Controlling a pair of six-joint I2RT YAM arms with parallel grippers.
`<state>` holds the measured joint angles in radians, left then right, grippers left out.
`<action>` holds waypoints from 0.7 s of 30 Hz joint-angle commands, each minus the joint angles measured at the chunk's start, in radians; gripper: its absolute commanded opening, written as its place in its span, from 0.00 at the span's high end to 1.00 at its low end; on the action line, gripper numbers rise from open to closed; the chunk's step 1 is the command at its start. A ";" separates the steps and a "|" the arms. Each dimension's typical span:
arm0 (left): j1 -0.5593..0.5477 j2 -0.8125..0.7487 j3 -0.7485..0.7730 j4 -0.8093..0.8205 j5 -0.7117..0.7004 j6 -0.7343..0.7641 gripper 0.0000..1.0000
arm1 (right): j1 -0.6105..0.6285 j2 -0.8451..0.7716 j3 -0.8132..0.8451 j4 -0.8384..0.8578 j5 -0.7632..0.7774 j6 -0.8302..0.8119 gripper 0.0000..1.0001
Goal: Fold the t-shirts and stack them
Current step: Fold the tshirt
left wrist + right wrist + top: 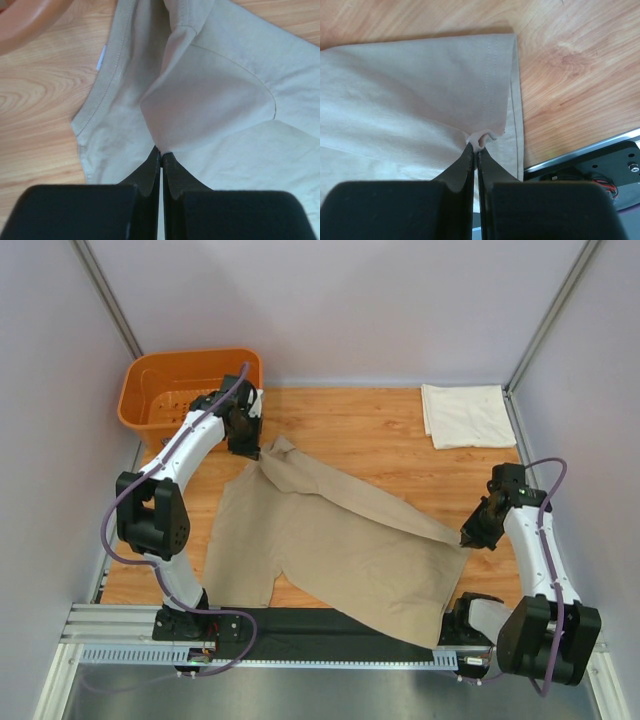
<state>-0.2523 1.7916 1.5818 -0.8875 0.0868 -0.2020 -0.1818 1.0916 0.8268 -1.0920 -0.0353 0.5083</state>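
so the left arm (185, 445) arcs out toward 11 o'clock and the right arm (535, 550) is folded up around 4 o'clock. The left gripper (262, 452) and right gripper (467, 540) are both pinched tight on the tan shirt (340, 540)

On the left wrist view I get only a blurred corner of the orange basket (25, 22), cut off by the frame's edge. The white tag (101, 57) at the collar of the tan shirt (210, 100) is too small to read. From overhead I can't identify the dark specks (185, 397) on the basket's floor.
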 commanded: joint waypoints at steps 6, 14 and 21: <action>0.013 -0.046 -0.020 -0.034 -0.039 0.019 1.00 | 0.005 0.051 -0.003 -0.034 0.002 0.019 0.99; 0.013 -0.058 -0.088 -0.031 -0.051 0.013 1.00 | 0.012 0.063 -0.012 -0.057 -0.008 0.030 0.99; 0.013 -0.194 -0.161 -0.053 -0.119 0.004 0.53 | 0.015 0.041 -0.011 -0.103 -0.084 0.024 0.62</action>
<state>-0.2462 1.7355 1.4303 -0.9253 0.0162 -0.1932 -0.1722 1.1618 0.8108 -1.1584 -0.0795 0.5369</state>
